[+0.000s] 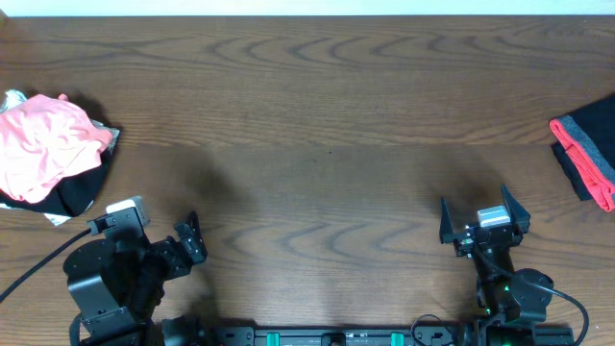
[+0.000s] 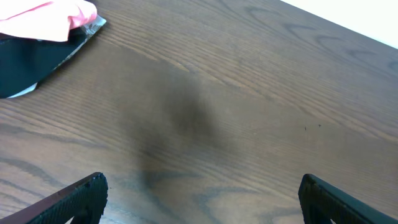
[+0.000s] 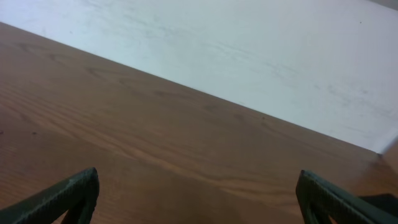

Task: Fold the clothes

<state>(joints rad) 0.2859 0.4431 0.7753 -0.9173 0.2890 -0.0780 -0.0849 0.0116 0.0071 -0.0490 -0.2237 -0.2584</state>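
The salmon-pink T-shirt (image 1: 38, 144) lies crumpled at the table's far left edge, on top of a black garment (image 1: 82, 190). Its lettering does not show. The left wrist view catches a corner of the pink T-shirt (image 2: 50, 15) at the top left. My left gripper (image 1: 189, 240) is open and empty near the front edge, to the lower right of the pile and apart from it. It also shows open over bare wood in the left wrist view (image 2: 202, 199). My right gripper (image 1: 480, 216) is open and empty at the front right, as the right wrist view (image 3: 199, 199) confirms.
A folded dark grey and red garment (image 1: 586, 159) lies at the right edge. The black garment (image 2: 31, 59) shows under the pink one in the left wrist view. The wooden table (image 1: 317, 125) ends at a white floor or wall (image 3: 249, 56) beyond its far edge.
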